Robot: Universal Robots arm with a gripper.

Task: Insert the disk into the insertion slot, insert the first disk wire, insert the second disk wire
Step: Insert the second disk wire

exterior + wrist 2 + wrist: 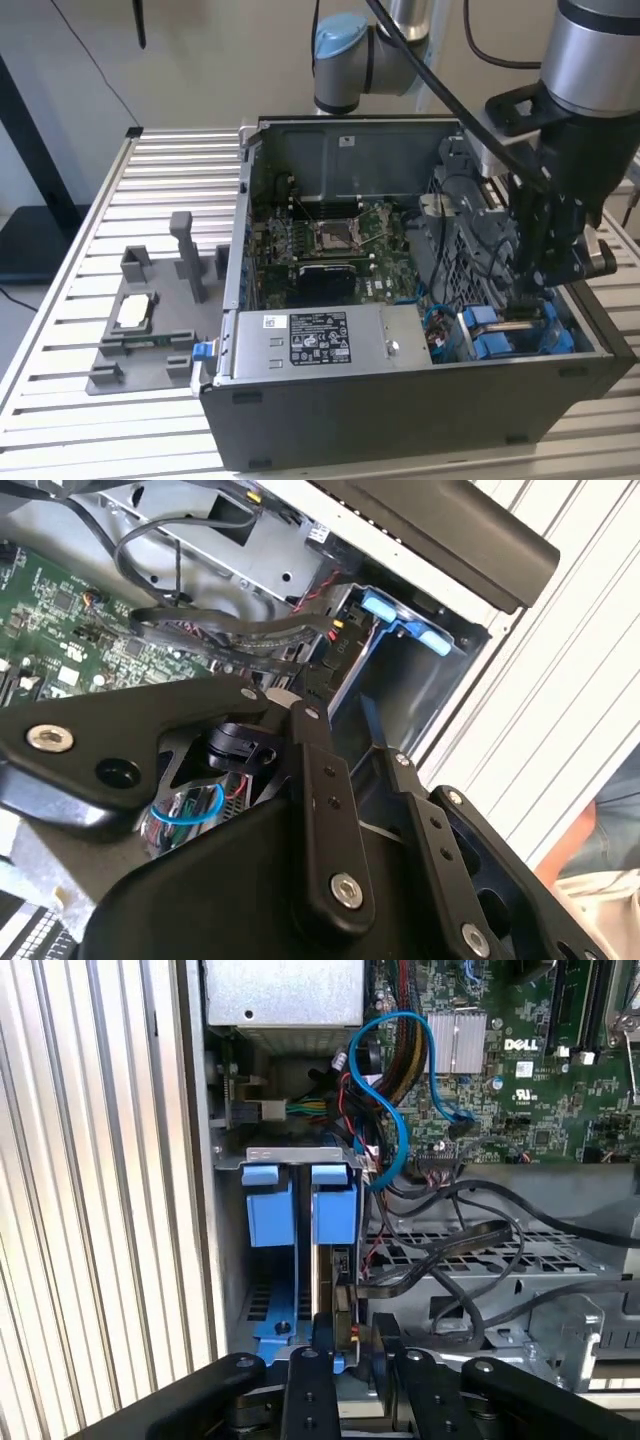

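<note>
Hung low at the near corner of the open computer case (pixel 420 400), on the exterior view's right, with the gripper (pixel 545 290) down among the blue tabs of the insertion slot (pixel 520 325). Held the two black fingers (pixel 305 1380) at the wire connectors at the end of the disk, as far as the first wrist view let it be judged: a thin dark slab seen edge-on, with a scrap of its blue carrier showing at the fingertips. Stood that disk on edge within the insertion slot (pixel 265 1305), just beside the perforated grey wall and below the two blue plastic tabs, already down between the rails. Showed the gripper (pixel 350 745) in the second wrist view close above the same bay, fingers near together.

Looped a blue data cable (pixel 400 1130) from the motherboard (pixel 520 1050) toward the bay, with black cables draped across the perforated cage beside it. Could not tell whether any wire was fully plugged into the disk.

Sat the silver power-supply box (pixel 320 340) along the near side of the case, left of the gripper. Rested the case on a slatted aluminium table (pixel 60 400), with a grey fixture (pixel 150 330) well apart on the exterior view's left.
</note>
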